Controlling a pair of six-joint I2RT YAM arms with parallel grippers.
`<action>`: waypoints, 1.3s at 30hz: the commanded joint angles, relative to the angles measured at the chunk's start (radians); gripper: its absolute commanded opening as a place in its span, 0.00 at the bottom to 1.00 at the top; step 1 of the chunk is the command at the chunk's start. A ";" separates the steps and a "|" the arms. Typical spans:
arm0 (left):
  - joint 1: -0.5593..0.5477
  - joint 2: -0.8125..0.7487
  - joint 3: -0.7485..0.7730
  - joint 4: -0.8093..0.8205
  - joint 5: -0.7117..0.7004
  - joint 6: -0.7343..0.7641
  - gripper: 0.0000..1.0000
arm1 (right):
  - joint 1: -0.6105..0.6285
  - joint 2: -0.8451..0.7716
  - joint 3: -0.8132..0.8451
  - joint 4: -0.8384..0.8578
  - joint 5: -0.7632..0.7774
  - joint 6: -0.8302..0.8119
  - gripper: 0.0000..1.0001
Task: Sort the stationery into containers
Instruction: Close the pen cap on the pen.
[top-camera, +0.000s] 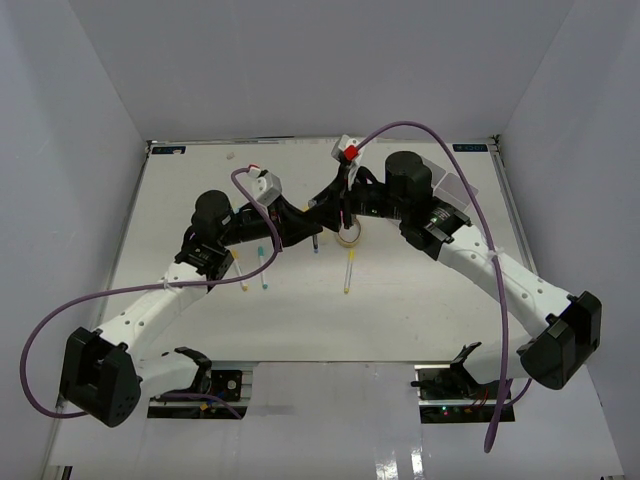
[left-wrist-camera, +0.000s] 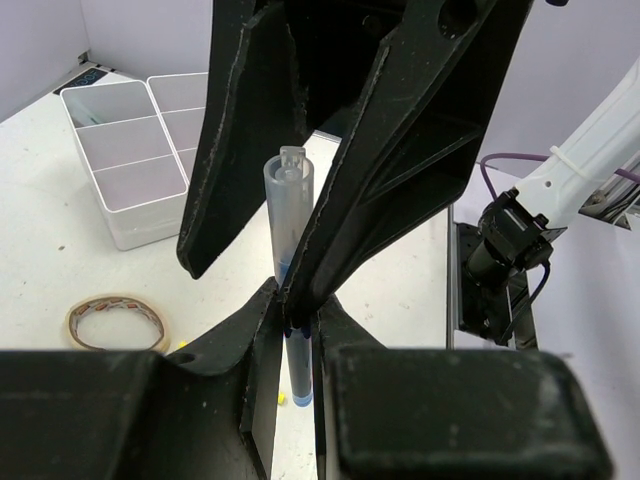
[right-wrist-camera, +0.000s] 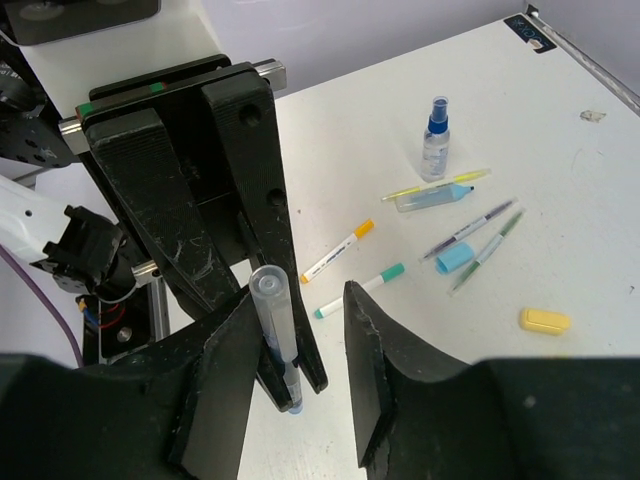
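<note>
The left gripper is clenching the pen low on its blue barrel above the table, while the right gripper is straddling its clear-capped end unclosed; likely light, stiff, slippery, best pinched mid-barrel.

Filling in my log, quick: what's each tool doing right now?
Left tool: closed on the clear-capped pen.
Right tool: open, fingers either side of that pen.
</note>
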 joint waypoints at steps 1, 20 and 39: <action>0.006 0.011 0.048 0.031 -0.016 0.001 0.00 | 0.012 -0.040 -0.003 0.046 -0.043 0.037 0.45; 0.008 0.037 0.067 0.003 -0.021 -0.008 0.00 | 0.012 -0.044 -0.019 0.074 -0.062 0.054 0.20; 0.006 0.062 0.077 -0.002 -0.001 -0.028 0.00 | 0.012 -0.049 -0.002 0.082 -0.052 0.049 0.08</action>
